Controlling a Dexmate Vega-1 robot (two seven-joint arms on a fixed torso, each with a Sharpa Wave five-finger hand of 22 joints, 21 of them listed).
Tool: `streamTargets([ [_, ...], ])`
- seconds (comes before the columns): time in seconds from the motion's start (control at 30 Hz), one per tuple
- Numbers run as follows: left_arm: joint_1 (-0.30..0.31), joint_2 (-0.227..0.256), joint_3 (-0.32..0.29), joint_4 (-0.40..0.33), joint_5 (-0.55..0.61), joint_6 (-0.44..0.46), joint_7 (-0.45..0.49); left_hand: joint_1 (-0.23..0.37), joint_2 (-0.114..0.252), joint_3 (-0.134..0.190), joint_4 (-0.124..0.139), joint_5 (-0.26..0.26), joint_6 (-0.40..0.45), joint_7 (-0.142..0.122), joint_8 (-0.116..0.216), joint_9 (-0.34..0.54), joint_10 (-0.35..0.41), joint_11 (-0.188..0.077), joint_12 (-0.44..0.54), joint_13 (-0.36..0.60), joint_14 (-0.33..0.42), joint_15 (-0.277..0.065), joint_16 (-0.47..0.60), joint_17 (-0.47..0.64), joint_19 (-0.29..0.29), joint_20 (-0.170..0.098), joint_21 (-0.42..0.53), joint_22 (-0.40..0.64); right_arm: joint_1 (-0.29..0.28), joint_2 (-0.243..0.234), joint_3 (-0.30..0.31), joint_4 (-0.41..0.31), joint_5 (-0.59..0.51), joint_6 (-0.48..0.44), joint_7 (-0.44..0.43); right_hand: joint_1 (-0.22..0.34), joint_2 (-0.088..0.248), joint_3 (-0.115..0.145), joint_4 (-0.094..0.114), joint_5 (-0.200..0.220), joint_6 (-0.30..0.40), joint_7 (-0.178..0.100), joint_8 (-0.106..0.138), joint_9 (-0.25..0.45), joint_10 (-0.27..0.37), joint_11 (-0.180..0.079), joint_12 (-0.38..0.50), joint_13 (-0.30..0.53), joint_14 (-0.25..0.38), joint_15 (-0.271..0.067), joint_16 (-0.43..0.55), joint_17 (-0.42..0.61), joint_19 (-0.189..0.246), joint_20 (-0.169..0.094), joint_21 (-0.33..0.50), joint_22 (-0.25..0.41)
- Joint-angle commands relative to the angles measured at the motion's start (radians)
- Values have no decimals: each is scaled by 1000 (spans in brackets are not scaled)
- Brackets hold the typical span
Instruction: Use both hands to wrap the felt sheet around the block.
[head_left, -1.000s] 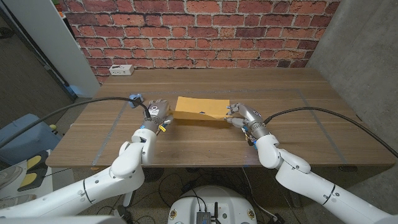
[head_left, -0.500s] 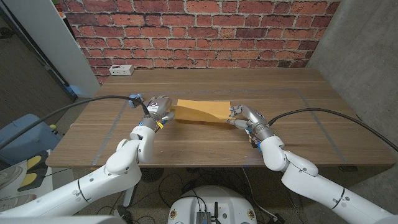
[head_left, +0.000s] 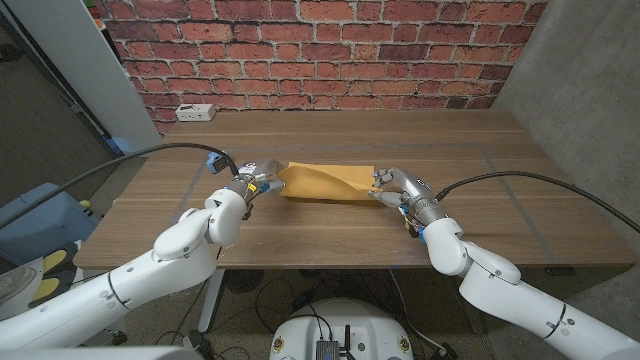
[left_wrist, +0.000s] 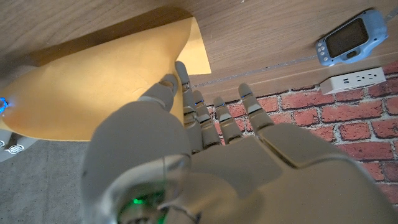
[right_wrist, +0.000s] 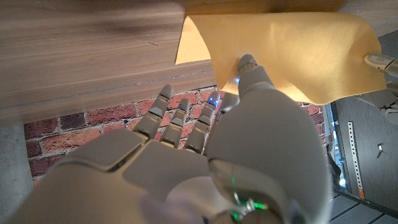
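Your head view looks down from above the wooden table (head_left: 330, 225), facing the brick wall (head_left: 320, 50), both arms entering from the bottom corners. Your left wrist view sits close behind the left hand (left_wrist: 205, 155), turned upside down. Your right wrist view sits equally close behind the right hand (right_wrist: 205, 155), also inverted. All three share the felt sheet (head_left: 325, 182) (left_wrist: 93, 93) (right_wrist: 292, 50).

We see that the left hand (head_left: 254, 180) is now about as high as one second ago, and its arm is swung outward. The felt sheet (head_left: 325, 182) now rises at both ends, lifted off the tabletop. The right hand (head_left: 396, 186) is slightly farther right and back.
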Motion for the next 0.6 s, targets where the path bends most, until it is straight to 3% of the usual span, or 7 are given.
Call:
streamTargets([
  [0.03, -83, 23, 0, 17, -105, -13, -96, 1, 19, 16, 16, 5, -21, 8, -5, 13, -2, 18, -9, 4, 7, 12, 0, 4, -5, 5, 6, 5, 61, 3, -21, 37, -9, 18, 43, 0, 0, 8, 2, -6, 106, 83, -2, 5, -6, 3, -8, 5, 7, -79, -2, 2, 2, 4, -4, 3],
  [0.3, -135, 19, 22, 51, -141, -17, -114, 1, 16, 32, 22, 5, -20, 19, 3, 29, 8, 20, -12, 6, 15, 14, -3, 2, -2, -2, 11, 8, 131, 24, -50, 96, -9, 53, 86, -2, 0, 10, 3, -9, 106, 84, -5, 6, -7, 2, -10, 6, 7, -78, -2, 2, 3, 5, -7, 3],
  [0.4, -149, 13, 11, 75, -193, -35, -128, -3, 18, 49, 33, 6, -25, 17, 10, 48, 16, 35, -16, 9, 47, 38, 4, 4, 8, -7, 21, 11, 153, 33, -58, 113, -10, 55, 101, -3, 0, 12, 3, -11, 105, 84, -7, 6, -8, 4, -12, 6, 6, -77, -2, 2, 3, 5, -8, 3],
  [0.6, -163, 6, -12, 121, -288, -74, -128, -6, 23, 78, 48, 9, -44, 29, 19, 76, 18, 62, -26, 12, 83, 46, 8, 5, 31, -6, 39, 17, 189, 45, -72, 135, -17, 60, 120, -4, 1, 15, 4, -14, 100, 89, -11, 7, -16, 7, -17, 7, 6, -74, -3, 3, 4, 8, -11, 3],
])
